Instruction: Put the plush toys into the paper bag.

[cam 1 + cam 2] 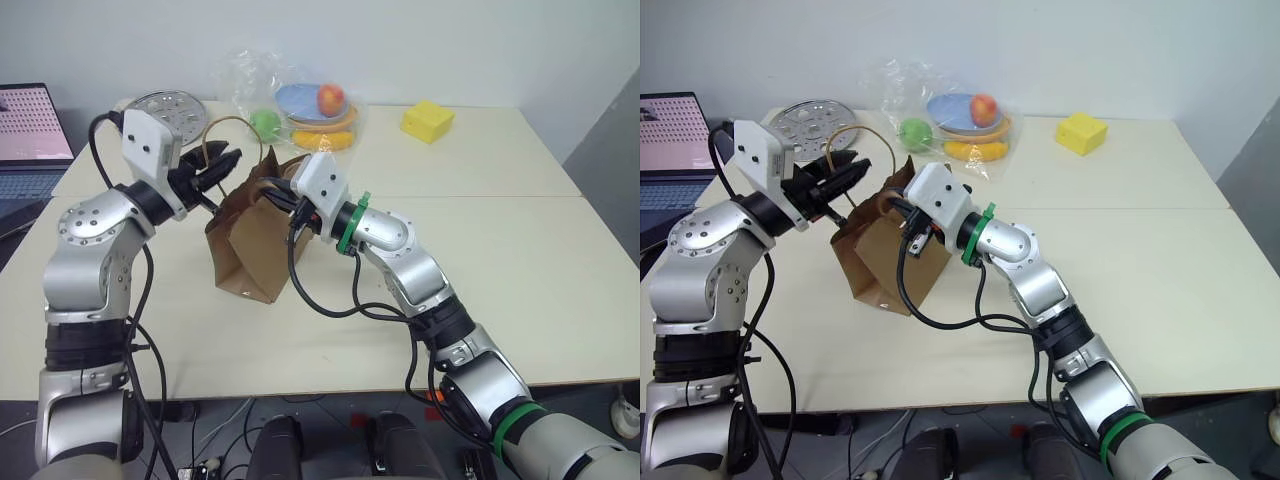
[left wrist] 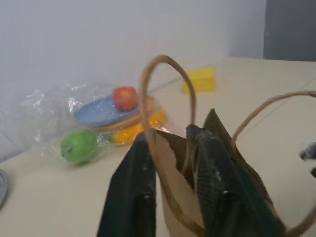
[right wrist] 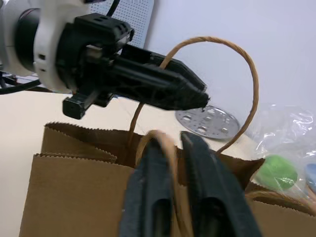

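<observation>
The brown paper bag stands tilted on the table, mouth up, between my two grippers. My left gripper is at the bag's left rim. In the left wrist view its fingers stand apart above the paper rim, with a twine handle looping up between them. My right gripper is at the right rim. In the right wrist view its fingers are nearly together, with the other twine handle pinched between them. The plush toys are out of view.
A crinkly clear plastic bag holding toy fruits and plates lies at the back of the table. A yellow block sits to its right and a perforated metal disc to its left. A laptop stands at the far left.
</observation>
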`<state>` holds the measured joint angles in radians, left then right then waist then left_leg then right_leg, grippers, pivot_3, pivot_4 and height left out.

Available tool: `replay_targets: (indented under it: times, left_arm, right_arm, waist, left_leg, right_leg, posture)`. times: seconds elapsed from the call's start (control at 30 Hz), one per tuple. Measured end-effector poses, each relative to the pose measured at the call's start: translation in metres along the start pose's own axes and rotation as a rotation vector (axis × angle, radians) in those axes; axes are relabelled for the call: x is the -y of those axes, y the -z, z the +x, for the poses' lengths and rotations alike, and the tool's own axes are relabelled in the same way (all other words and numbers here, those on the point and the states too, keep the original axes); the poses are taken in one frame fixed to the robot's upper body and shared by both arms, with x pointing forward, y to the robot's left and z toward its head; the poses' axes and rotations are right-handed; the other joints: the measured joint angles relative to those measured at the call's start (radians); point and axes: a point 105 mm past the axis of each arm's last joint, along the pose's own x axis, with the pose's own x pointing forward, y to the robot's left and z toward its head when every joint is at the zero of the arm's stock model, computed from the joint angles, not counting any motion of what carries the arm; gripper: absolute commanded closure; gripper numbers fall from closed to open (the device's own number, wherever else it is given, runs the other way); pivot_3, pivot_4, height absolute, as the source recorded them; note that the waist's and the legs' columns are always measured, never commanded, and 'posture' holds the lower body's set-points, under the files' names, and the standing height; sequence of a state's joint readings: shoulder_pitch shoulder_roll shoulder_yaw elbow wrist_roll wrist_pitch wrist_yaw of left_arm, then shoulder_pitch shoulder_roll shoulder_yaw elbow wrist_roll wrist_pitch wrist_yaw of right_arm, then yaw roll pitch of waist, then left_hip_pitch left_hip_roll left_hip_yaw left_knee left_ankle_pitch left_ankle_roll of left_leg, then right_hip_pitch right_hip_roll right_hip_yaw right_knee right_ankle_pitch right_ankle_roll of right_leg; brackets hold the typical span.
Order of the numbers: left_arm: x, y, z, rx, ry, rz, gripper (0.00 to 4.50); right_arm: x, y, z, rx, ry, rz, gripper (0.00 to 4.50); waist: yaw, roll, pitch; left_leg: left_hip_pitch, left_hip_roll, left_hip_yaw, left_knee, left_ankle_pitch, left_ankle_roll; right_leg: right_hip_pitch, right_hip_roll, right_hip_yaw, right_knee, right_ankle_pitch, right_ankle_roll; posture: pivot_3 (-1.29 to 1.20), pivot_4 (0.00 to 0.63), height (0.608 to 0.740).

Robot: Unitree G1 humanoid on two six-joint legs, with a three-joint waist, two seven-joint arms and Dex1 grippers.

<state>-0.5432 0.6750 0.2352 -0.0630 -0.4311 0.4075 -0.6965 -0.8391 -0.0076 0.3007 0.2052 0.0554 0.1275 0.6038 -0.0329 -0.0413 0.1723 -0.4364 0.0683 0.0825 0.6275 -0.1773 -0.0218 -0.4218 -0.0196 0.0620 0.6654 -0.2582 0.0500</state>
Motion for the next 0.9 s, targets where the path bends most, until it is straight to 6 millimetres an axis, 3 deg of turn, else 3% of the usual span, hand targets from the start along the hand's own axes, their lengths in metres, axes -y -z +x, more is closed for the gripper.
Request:
replay_targets:
  times: [0.23,0.3,0.47,0.67,0.77,0.9]
  left_arm:
    - [0.021,0.005,-0.048,-0.062,-0.013,-0.055,0.25]
    - [0.026,0.003,-0.056,-0.069,-0.012,-0.056,0.0]
    - [0.043,0.002,-0.081,-0.105,-0.035,-0.071,0.0]
    - [0.057,0.019,-0.098,-0.151,-0.112,-0.13,0.0]
    - [0.063,0.029,-0.102,-0.166,-0.142,-0.15,0.0]
    - [0.071,0.039,-0.094,-0.156,-0.155,-0.168,0.0]
  right_arm:
    - [0.008,-0.017,-0.025,0.019,-0.09,0.019,0.65]
    - [0.005,-0.022,-0.027,0.03,-0.122,0.037,0.05]
    - [0.007,-0.039,-0.037,0.073,-0.201,0.153,0.05]
    - [0.021,-0.059,-0.061,0.081,-0.25,0.247,0.05]
    - [0.026,-0.062,-0.079,0.042,-0.262,0.283,0.05]
    - [0.019,-0.055,-0.107,-0.043,-0.311,0.368,0.05]
  waist:
    - [-0.002,0.0,0.0]
    - [-0.002,0.0,0.0]
    - [-0.001,0.0,0.0]
    - [0.004,0.0,0.0]
    - [0.003,0.0,0.0]
    - [0.003,-0.001,-0.001]
  left_leg:
    - [0.001,0.002,0.0,-0.001,-0.001,-0.001]
    - [0.002,0.004,0.0,-0.001,-0.001,-0.001]
    - [0.002,0.011,0.002,-0.001,-0.001,-0.001]
    - [0.002,0.01,0.003,0.0,-0.001,-0.002]
    - [0.002,0.011,0.003,-0.001,-0.001,-0.002]
    - [0.002,0.011,0.003,-0.002,-0.001,-0.002]
  right_leg:
    - [0.0,0.0,-0.001,0.0,-0.001,-0.001]
    - [0.0,0.001,-0.003,0.0,-0.001,-0.002]
    - [0.0,0.001,-0.002,-0.001,-0.002,-0.007]
    - [0.001,-0.001,-0.001,-0.002,-0.005,-0.015]
    - [0.0,-0.001,-0.001,-0.002,-0.006,-0.016]
    - [0.0,-0.003,0.0,-0.003,-0.006,-0.017]
  posture:
    - [0.0,0.15,0.74]
    - [0.0,0.15,0.74]
    - [0.0,0.15,0.74]
    - [0.0,0.15,0.74]
    - [0.0,0.15,0.74]
    - [0.0,0.15,0.74]
